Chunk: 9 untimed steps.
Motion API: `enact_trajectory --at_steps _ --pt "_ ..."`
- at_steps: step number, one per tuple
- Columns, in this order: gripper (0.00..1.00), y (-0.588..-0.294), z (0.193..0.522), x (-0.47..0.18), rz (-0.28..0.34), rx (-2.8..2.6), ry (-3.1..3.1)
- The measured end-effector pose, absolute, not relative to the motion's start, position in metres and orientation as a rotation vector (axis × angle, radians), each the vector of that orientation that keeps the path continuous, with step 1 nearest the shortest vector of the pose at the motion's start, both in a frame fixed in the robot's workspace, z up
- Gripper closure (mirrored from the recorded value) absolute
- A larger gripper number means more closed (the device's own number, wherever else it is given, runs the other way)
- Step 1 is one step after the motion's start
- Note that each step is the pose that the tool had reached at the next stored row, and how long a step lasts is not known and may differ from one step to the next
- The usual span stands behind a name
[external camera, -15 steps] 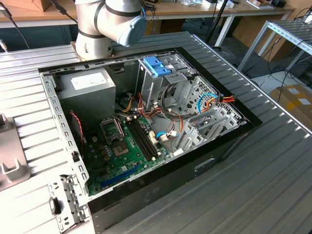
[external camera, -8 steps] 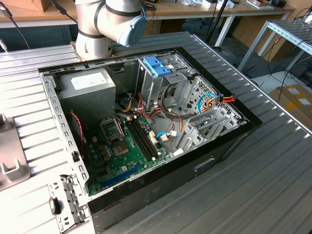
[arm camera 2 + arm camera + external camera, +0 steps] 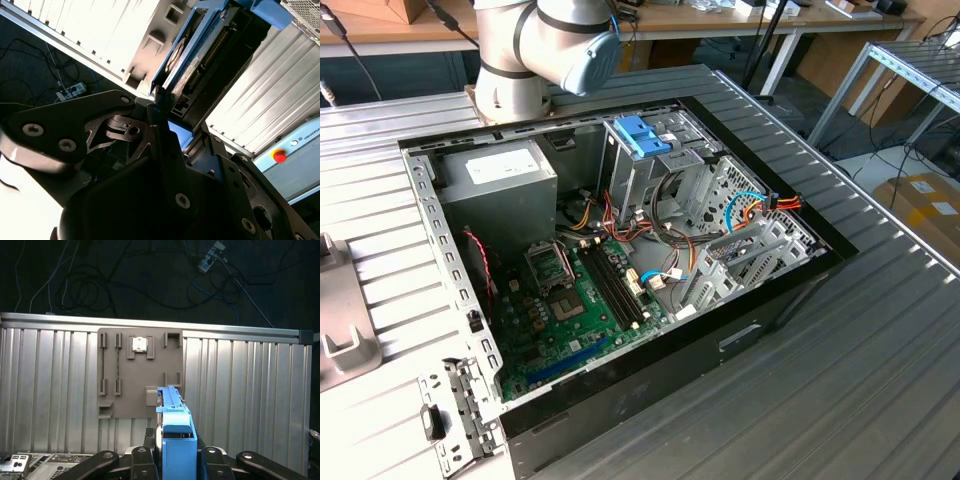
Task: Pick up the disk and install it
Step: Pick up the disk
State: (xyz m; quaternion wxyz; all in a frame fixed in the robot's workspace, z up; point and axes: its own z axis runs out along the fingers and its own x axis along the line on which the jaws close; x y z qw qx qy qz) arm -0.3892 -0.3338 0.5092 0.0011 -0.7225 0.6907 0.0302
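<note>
My jaws grip the disk [image 3: 176, 432] by its blue-railed edges — if it tilts, it could snag cables [image 3: 616, 212] inside the computer case [image 3: 650, 375].

ribbed aluminium table [image 3: 880, 330]. open computer case [image 3: 650, 390] lying flat on it, perforated metal bracket [image 3: 465, 400] just beside. grey holder plate [image 3: 135, 375] flush on slats.

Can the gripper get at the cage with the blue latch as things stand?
Probably yes. The case lies open and nothing covers the cage from above; cables sit beside it, not over it. The gripper, shut on the disk, is outside, facing a grey fixture plate.
</note>
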Motion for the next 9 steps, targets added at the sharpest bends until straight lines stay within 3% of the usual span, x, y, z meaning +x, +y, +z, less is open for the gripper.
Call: enact_trajectory --at_steps 9 --pt "0.63 -0.3338 0.5092 -0.3833 0.095 -2.268 2.168"
